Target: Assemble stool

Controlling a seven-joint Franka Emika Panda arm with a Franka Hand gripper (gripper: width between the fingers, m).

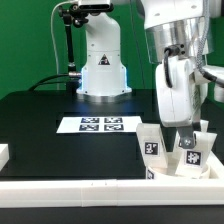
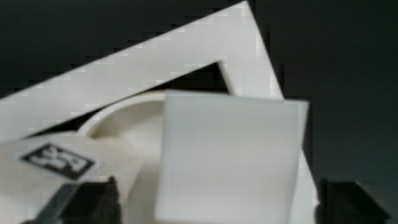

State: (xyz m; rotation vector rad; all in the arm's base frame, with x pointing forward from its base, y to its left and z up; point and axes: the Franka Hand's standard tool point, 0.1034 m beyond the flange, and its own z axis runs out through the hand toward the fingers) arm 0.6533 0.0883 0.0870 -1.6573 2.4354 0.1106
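The fingers (image 1: 192,131) hang spread apart over the stool parts at the surface's (image 1: 40,115) near corner on the exterior view's right, straddling a white stool leg (image 2: 228,150); whether they touch it I cannot tell. A tagged leg (image 1: 150,145) stands just beside, against the border rail (image 1: 90,190). The marker board (image 1: 98,124) lies mid-surface.

layout | white plastic blocky stool legs (image 1: 183,148) stood at exterior view's right, inside long white border rail (image 1: 90,192) | thin flat white marker board (image 1: 99,125) lay to their left, mid-table
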